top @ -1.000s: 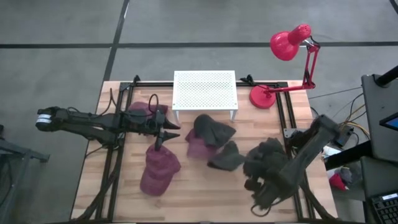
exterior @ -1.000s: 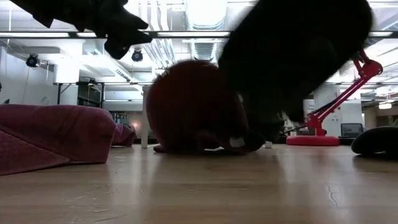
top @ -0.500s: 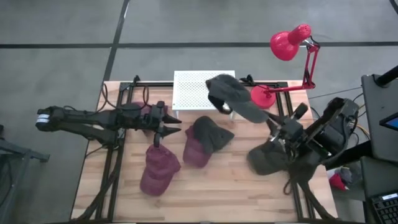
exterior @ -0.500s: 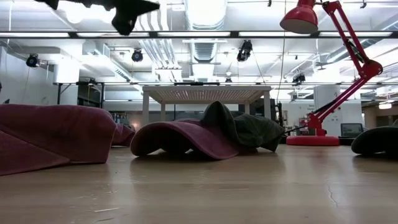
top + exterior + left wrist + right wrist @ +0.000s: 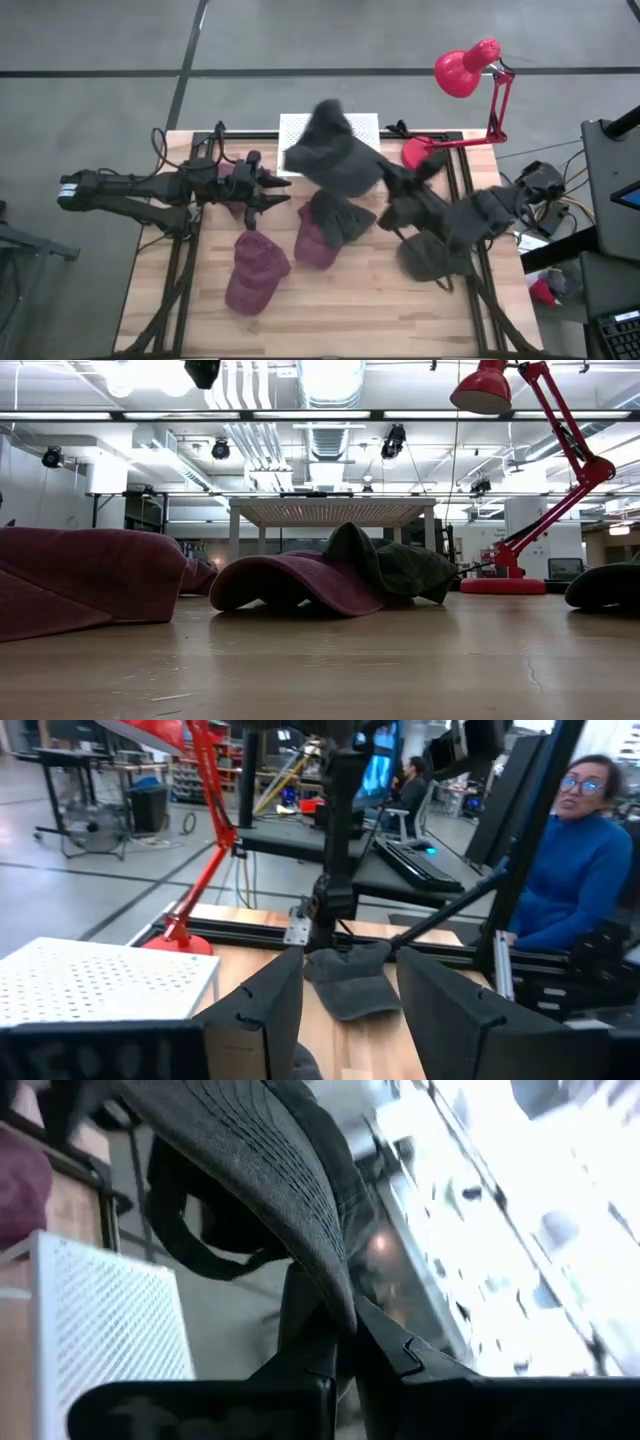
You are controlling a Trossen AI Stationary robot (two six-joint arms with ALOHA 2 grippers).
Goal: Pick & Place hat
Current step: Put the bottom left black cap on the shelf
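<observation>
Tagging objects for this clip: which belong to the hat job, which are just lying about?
Job: dark grey fabric cap, pinched by right gripper; white perforated metal stand.

Lying about: maroon caps, dark hat pile, red desk lamp, idle left gripper.

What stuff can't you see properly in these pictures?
- High view: the right tool is blurred, so where it grips the dark cap is unclear there.
- High view: that cap covers much of the white rack.
- Low view: neither tool shows.
- Left wrist view: the left tool blocks part of a grey cap.
</observation>
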